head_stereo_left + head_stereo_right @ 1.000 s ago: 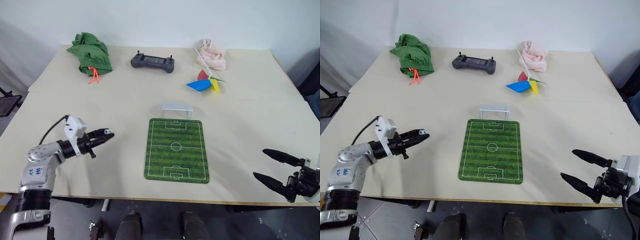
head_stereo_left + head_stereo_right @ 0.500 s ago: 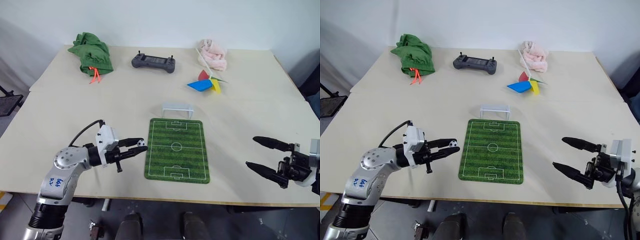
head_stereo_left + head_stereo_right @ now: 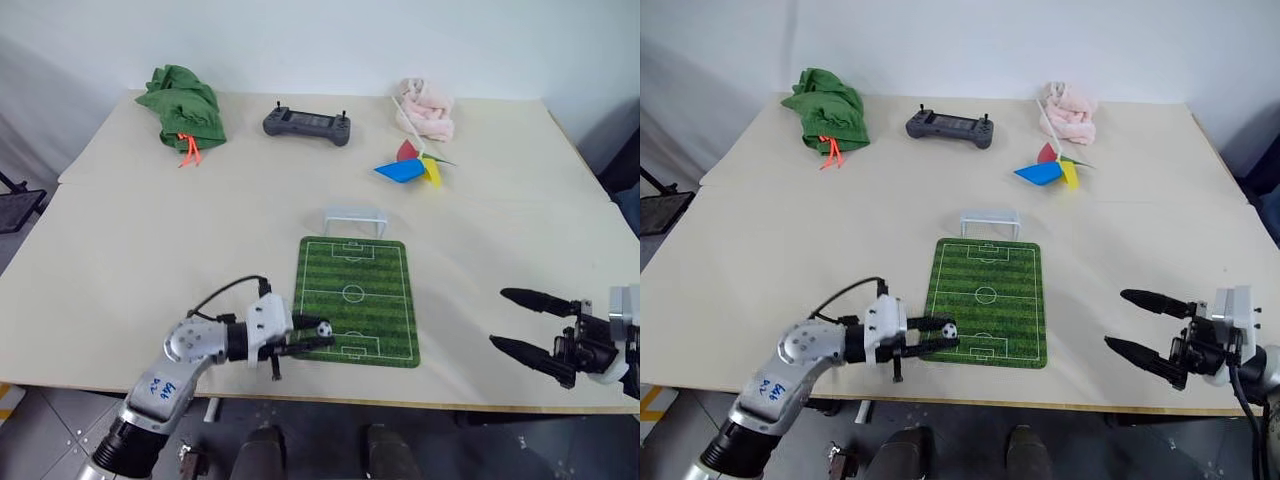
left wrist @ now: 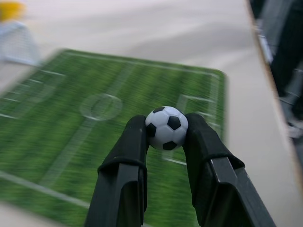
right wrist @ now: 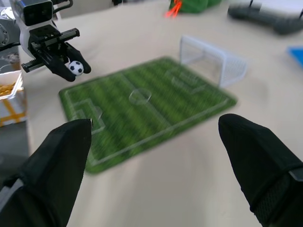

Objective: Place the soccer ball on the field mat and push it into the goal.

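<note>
The tiny black-and-white soccer ball (image 4: 165, 127) is pinched between the two black fingers of my left gripper (image 3: 320, 334), which hovers over the near left corner of the green field mat (image 3: 365, 290). The small pale goal (image 3: 355, 217) stands just past the mat's far edge. Off to the right of the mat, near the table's front edge, my right gripper (image 3: 530, 320) is open and holds nothing. The right wrist view also shows the ball (image 5: 75, 68), the mat (image 5: 151, 101) and the goal (image 5: 215, 61).
Along the table's far side lie a green cloth bundle (image 3: 182, 103), a dark grey controller (image 3: 307, 124), a pink cloth (image 3: 425, 108) and a colourful pinwheel (image 3: 410, 165). The table's front edge (image 3: 330, 400) runs close below both grippers.
My left gripper has carried the ball rightward and toward the front edge, from bare table left of the mat to over the mat's near left corner. The right gripper has barely shifted.
</note>
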Tool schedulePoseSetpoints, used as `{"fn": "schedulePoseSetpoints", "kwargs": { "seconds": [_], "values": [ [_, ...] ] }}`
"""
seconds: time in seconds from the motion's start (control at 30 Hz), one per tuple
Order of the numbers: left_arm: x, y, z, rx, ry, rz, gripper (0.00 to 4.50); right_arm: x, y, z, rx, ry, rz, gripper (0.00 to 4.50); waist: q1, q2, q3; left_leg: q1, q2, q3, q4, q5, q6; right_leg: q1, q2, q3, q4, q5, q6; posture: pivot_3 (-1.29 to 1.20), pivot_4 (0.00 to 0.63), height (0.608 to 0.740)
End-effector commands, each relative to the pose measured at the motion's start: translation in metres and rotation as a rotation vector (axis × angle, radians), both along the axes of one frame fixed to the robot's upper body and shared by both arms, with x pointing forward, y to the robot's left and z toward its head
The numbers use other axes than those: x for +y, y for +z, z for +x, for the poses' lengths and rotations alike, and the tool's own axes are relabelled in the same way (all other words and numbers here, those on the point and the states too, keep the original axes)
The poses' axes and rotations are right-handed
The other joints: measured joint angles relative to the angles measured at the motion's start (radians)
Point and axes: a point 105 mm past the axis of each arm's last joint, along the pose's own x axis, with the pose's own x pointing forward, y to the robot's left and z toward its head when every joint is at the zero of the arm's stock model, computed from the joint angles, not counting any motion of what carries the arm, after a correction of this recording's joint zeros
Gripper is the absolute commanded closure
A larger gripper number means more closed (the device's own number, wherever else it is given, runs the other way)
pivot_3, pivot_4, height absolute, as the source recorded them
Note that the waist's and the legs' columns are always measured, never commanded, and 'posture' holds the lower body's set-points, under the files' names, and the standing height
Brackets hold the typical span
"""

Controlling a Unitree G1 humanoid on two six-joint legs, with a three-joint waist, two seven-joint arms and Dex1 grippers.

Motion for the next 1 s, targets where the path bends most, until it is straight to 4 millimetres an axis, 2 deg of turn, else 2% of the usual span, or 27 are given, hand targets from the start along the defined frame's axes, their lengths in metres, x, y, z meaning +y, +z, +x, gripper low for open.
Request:
{"fn": "schedulePoseSetpoints", "kwargs": {
  "seconds": [0.03,0.23,0.43,0.7,1.0],
  "values": [
    [-0.013,-0.003,-0.001,-0.042,-0.050,0.008,3.64,-0.003,0.014,-0.007,-0.031,-0.006,-0.029,0.00,0.000,0.000,0.000,0.000,0.000,0.000,0.001,0.000,0.000,0.000,0.000,0.000,0.000,-0.002,-0.004,0.00,0.150,0.740],
    [-0.032,-0.009,0.013,-0.060,-0.055,0.003,3.64,-0.005,0.014,-0.012,-0.018,-0.002,-0.032,0.00,0.001,0.000,0.000,0.000,0.000,0.000,0.002,0.000,0.001,0.001,0.000,0.001,0.000,-0.003,-0.007,0.00,0.150,0.740],
    [-0.044,-0.017,0.015,-0.066,-0.103,0.015,3.64,-0.004,0.014,-0.010,-0.019,-0.009,-0.036,0.00,0.000,0.001,-0.001,0.000,0.000,0.000,0.002,0.000,0.001,0.000,0.001,0.001,0.000,0.000,-0.001,0.00,0.150,0.740],
    [-0.043,-0.017,0.007,-0.063,-0.148,0.038,3.64,-0.007,0.013,-0.013,-0.014,-0.036,-0.049,0.00,0.001,0.001,-0.001,0.000,0.000,0.000,0.002,0.000,0.001,0.001,0.001,0.001,0.000,0.000,0.000,0.00,0.150,0.740],
    [-0.044,-0.023,0.009,-0.053,-0.149,0.062,3.64,-0.008,0.010,-0.015,-0.009,-0.063,-0.057,0.00,0.001,0.001,-0.001,0.000,0.000,0.000,0.002,0.000,0.001,0.001,0.001,0.001,0.000,0.000,0.000,0.00,0.150,0.740]
  ]
}}
